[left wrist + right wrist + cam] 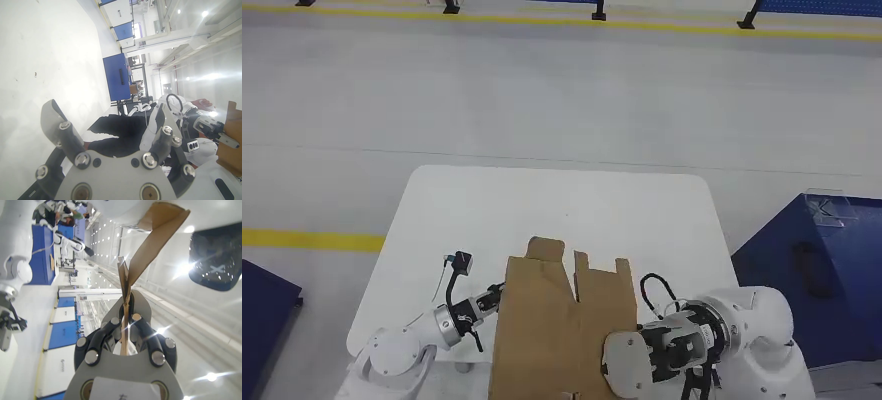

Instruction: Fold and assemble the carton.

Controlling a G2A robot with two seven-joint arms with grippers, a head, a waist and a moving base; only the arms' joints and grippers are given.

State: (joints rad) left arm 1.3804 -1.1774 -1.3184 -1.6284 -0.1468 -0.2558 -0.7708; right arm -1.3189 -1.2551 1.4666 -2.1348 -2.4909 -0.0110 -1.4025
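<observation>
**A:** Start closest in. What is the right gripper (126,298) doing?

**B:** It is clamped on the carton (154,243). Its fingers (141,306) pinch one thin brown edge. From the fingertips the cardboard runs outward and widens into a bent flap.

**A:** So the carton isn't boxed up?

**B:** No, from above it is a flattened brown sheet. Its notched flaps are at the end farthest from both grippers. The right gripper holds the sheet's edge on its own side. I can't tell whether the sheet touches the tabletop.

**A:** And the left gripper (107,111)?

**B:** Released. Its two fingers are spread wide, with nothing between them. From above it sits just beside the carton's opposite edge, across the sheet from the right gripper. I can't tell whether it touches the cardboard.

**A:** What lies under them?

**B:** A white table (542,200) with rounded corners. Its bare top stretches away ahead of both grippers, past the carton's flaps.

**A:** Anything farther out?

**B:** A blue cabinet (812,260) stands off the table, out beyond the right gripper's side. On the left gripper's side a yellow line (302,240) crosses the pale floor, right up to the table's edge as seen from above.
</observation>
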